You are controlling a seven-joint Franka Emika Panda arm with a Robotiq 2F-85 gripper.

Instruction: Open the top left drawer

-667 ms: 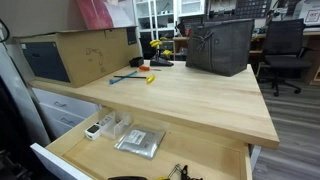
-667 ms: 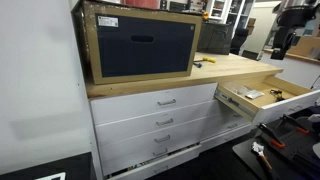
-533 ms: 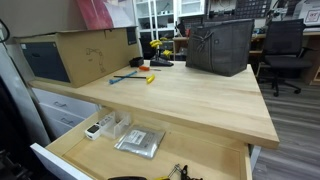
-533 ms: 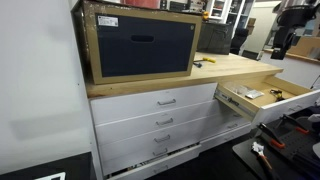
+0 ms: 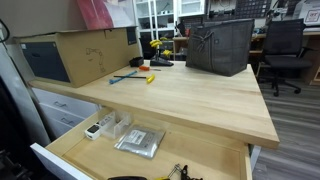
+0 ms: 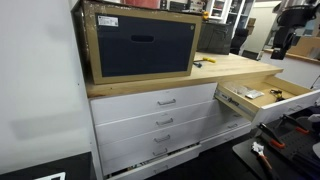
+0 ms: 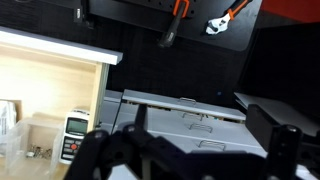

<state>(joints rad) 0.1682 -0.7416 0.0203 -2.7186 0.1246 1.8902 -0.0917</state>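
Note:
The top left drawer has a white front with a small metal handle and is closed, directly under the wooden top in an exterior view. In the wrist view it is the white front nearest my fingers, seen from above. My gripper is open and empty, with its dark fingers spread wide at the bottom of the wrist view, hanging above and in front of the drawer stack. In an exterior view the arm is high at the far right, away from the drawer.
The wide wood drawer stands open with a clear plastic box and a silver packet; it also shows in the other exterior view. A cardboard box sits on the top. The bottom left drawer is slightly ajar. Tools lie on the wooden top.

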